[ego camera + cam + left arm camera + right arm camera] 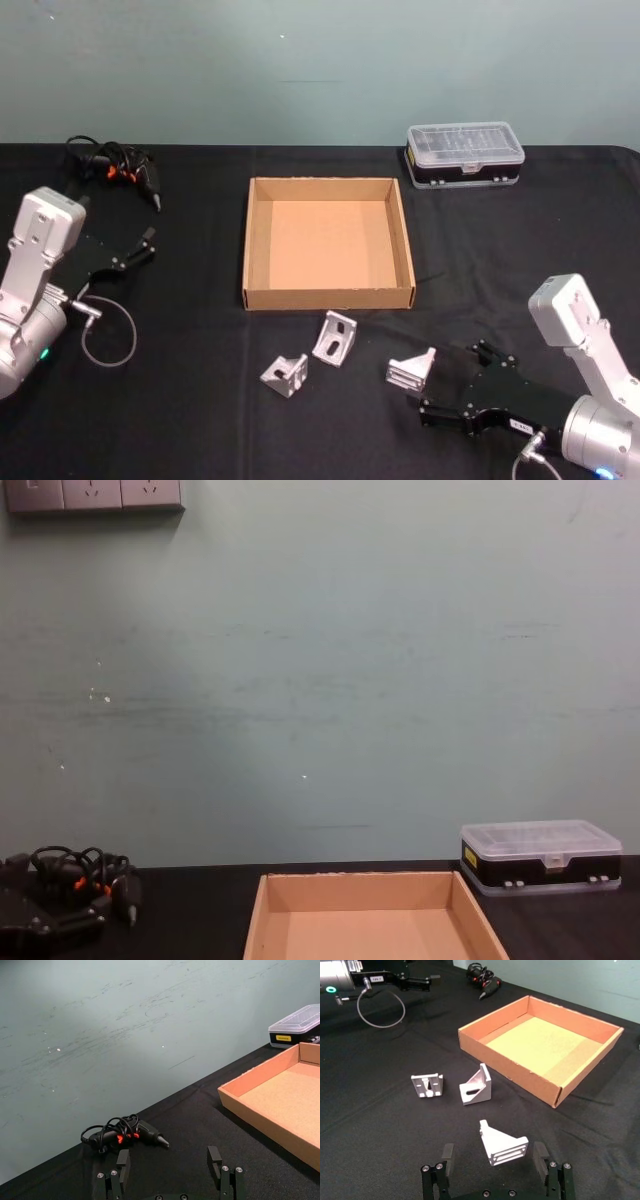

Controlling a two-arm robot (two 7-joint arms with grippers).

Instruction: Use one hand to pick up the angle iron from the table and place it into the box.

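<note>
Just short of one angle iron (pixel 502 1144): right gripper (pixel 494 1154), fingers spread wide, the bracket still ahead of their tips; nothing clamped.
- Angle iron: lies on the table (pixel 200 420), at 5 o'clock from the box (pixel 328 297), outside it.
- Right arm: low over the table, reaching in from the 4 o'clock corner.
- Two other brackets (pixel 336 338) (pixel 285 374): on the table at 6 o'clock from the box, apart from each other.
- Left gripper (pixel 140 248): at 9 o'clock from the box, fingers apart, empty.
- Plastic case (pixel 465 155): at 2 o'clock from the box.
</note>
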